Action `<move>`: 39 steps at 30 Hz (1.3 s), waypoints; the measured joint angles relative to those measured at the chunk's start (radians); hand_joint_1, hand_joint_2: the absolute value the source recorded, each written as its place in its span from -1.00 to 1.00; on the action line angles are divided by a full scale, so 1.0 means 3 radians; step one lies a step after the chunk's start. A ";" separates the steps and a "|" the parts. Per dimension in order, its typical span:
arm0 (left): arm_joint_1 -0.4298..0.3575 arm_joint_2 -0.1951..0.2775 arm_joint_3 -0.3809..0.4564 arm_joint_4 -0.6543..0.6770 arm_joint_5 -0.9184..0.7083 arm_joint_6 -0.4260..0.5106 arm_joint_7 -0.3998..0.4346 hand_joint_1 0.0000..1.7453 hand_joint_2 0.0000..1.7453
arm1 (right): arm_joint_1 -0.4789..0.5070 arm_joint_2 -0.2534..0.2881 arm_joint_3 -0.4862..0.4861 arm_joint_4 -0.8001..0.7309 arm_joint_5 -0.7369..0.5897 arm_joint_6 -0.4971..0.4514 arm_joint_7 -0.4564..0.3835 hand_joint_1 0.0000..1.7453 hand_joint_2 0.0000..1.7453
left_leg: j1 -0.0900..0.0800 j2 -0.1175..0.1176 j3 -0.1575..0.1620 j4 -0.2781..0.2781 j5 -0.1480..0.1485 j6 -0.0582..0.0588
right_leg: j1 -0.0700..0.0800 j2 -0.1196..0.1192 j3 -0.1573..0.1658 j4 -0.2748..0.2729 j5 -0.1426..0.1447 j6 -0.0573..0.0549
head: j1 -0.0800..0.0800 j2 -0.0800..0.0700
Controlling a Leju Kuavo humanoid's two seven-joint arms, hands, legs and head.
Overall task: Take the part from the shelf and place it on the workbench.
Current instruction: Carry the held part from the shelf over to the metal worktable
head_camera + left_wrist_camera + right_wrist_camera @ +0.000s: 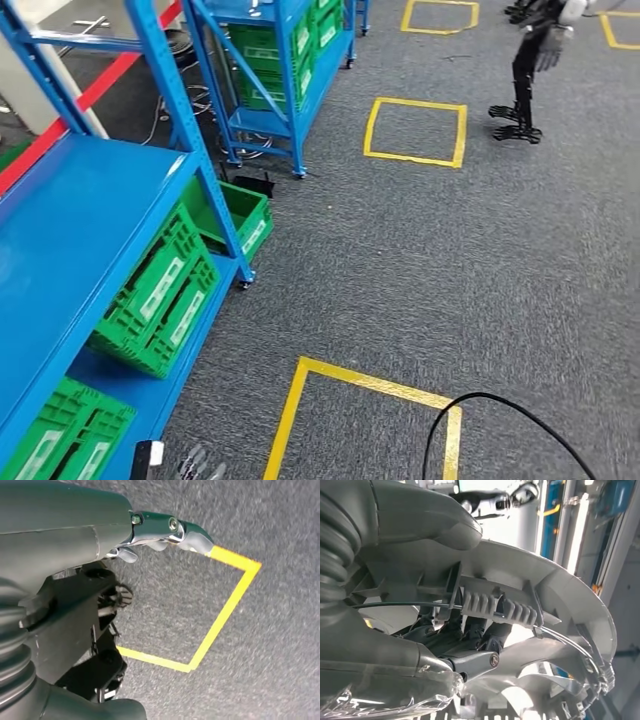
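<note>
In the right wrist view, my right hand (465, 647) grips the part (561, 595), a large curved pale grey plastic moulding with ribs and slots; clear plastic wrap lies under my thumb. The part hides most of what lies beyond it. My left hand (75, 610) hangs over grey carpet with nothing in it, one finger (170, 529) stretched out. Its fingertips also peek in at the bottom edge of the head view, left hand (198, 464), beside the shelf's foot.
A blue shelf (83, 230) runs along my left with green crates (158, 300) on its lower levels and one crate (241, 215) behind its post. A second blue shelf (279, 60) stands farther back. Yellow tape squares (415, 130) mark the carpet; a black cable (490, 400) loops at bottom right.
</note>
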 joint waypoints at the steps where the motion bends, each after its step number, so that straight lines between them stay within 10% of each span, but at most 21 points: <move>1: 0.0006 -0.0002 0.0003 0.0000 0.0000 0.0010 0.0005 -1.00 1.00 | 0.0000 0.0000 -0.0001 0.0001 0.0001 0.0000 0.0000 1.00 1.00 | 0.0001 -0.0057 -0.0111 0.0229 -0.0112 -0.0002 | -0.0001 0.0039 -0.0006 0.0000 0.0004 -0.0009 | -0.0008 0.0000; 4: 0.0020 -0.0002 0.0008 0.0000 -0.0004 0.0014 0.0016 -1.00 1.00 | 0.0000 0.0000 -0.0001 0.0003 0.0008 0.0001 0.0000 1.00 1.00 | 0.0003 -0.0091 -0.0340 0.0631 -0.0179 0.0002 | 0.0000 0.0182 -0.0017 0.0001 0.0016 -0.0014 | -0.0016 0.0000; 8: 0.0013 -0.0002 0.0009 0.0000 -0.0028 -0.0005 0.0016 -1.00 1.00 | -0.0011 0.0000 0.0014 0.0004 0.0033 0.0001 0.0006 1.00 1.00 | 0.0035 -0.0338 -0.0049 -0.0070 0.0244 0.0019 | -0.0008 0.0370 -0.0033 0.0012 0.0039 0.0032 | -0.0019 0.0000; 10: 0.0012 -0.0002 0.0009 0.0000 -0.0045 -0.0007 0.0015 -1.00 1.00 | -0.0016 0.0000 0.0026 0.0004 0.0043 0.0001 0.0010 1.00 1.00 | 0.0043 -0.0460 0.0024 -0.0259 0.0280 0.0035 | -0.0016 0.0448 -0.0066 0.0010 0.0060 0.0078 | -0.0024 0.0000; 12: 0.0007 -0.0003 0.0009 0.0000 -0.0053 -0.0005 0.0013 -1.00 1.00 | -0.0010 0.0000 0.0032 0.0004 0.0049 0.0001 0.0012 1.00 1.00 | 0.0035 -0.0392 0.0028 -0.0282 0.0291 0.0076 | -0.0033 0.0502 -0.0099 -0.0007 0.0084 0.0122 | -0.0027 0.0000; 16: 0.0008 -0.0003 0.0009 0.0000 -0.0054 0.0000 0.0009 -1.00 1.00 | -0.0015 0.0000 0.0045 0.0004 0.0069 0.0001 0.0013 1.00 1.00 | 0.0021 -0.0199 0.0031 -0.0304 0.0314 0.0148 | -0.0005 0.0130 -0.0334 0.0501 -0.0228 0.0150 | 0.0019 0.0000; 19: 0.0019 0.0000 0.0009 0.0000 -0.0058 0.0000 0.0009 -1.00 1.00 | -0.0009 0.0000 0.0054 0.0004 0.0082 0.0001 0.0016 1.00 1.00 | 0.0007 -0.0040 0.0032 -0.0304 0.0308 0.0156 | -0.0004 0.0053 -0.0500 0.0941 -0.0412 0.0162 | 0.0026 0.0000; 24: 0.0012 -0.0003 0.0009 0.0000 -0.0061 -0.0008 0.0013 -1.00 1.00 | -0.0011 0.0000 0.0072 0.0001 0.0122 0.0001 0.0016 1.00 1.00 | -0.0017 0.0155 0.0081 -0.0298 0.0272 0.0104 | 0.0011 -0.0193 0.0045 0.0074 -0.0094 0.0114 | 0.0026 0.0000; 27: 0.0004 -0.0004 0.0009 0.0000 -0.0062 -0.0013 0.0016 -1.00 1.00 | -0.0008 0.0000 0.0083 -0.0009 0.0143 0.0001 0.0014 1.00 1.00 | -0.0022 0.0232 0.0102 -0.0309 0.0264 0.0055 | 0.0020 -0.0141 0.0055 0.0022 -0.0072 0.0048 | 0.0026 0.0000; 30: -0.0006 -0.0007 0.0009 0.0000 -0.0067 -0.0019 0.0016 -1.00 1.00 | -0.0011 0.0001 0.0091 -0.0018 0.0158 0.0001 0.0016 1.00 1.00 | -0.0004 0.0071 0.0012 -0.0097 0.0097 0.0003 | 0.0000 -0.0030 0.0051 -0.0013 -0.0036 -0.0012 | 0.0010 0.0000; 33: 0.0006 -0.0005 0.0009 0.0000 -0.0047 -0.0019 0.0015 -1.00 1.00 | -0.0012 0.0005 0.0096 -0.0018 0.0159 0.0001 0.0017 1.00 1.00 | 0.0003 -0.0078 -0.0292 0.0523 -0.0176 -0.0011 | 0.0000 0.0093 0.0039 -0.0016 -0.0024 -0.0030 | -0.0011 0.0000; 35: 0.0010 -0.0004 0.0010 0.0000 -0.0040 -0.0019 0.0013 -1.00 1.00 | -0.0009 0.0005 0.0096 -0.0018 0.0155 0.0001 0.0017 1.00 1.00 | 0.0006 -0.0096 -0.0355 0.0586 -0.0094 -0.0007 | 0.0000 0.0191 0.0038 -0.0015 -0.0020 -0.0028 | -0.0012 0.0000; 39: 0.0005 -0.0002 0.0010 0.0000 -0.0040 -0.0020 0.0011 -1.00 1.00 | -0.0009 0.0006 0.0096 -0.0018 0.0148 0.0001 0.0016 1.00 1.00 | 0.0042 -0.0343 -0.0047 -0.0163 0.0325 0.0005 | -0.0004 0.0378 0.0022 -0.0002 -0.0008 0.0020 | -0.0014 0.0000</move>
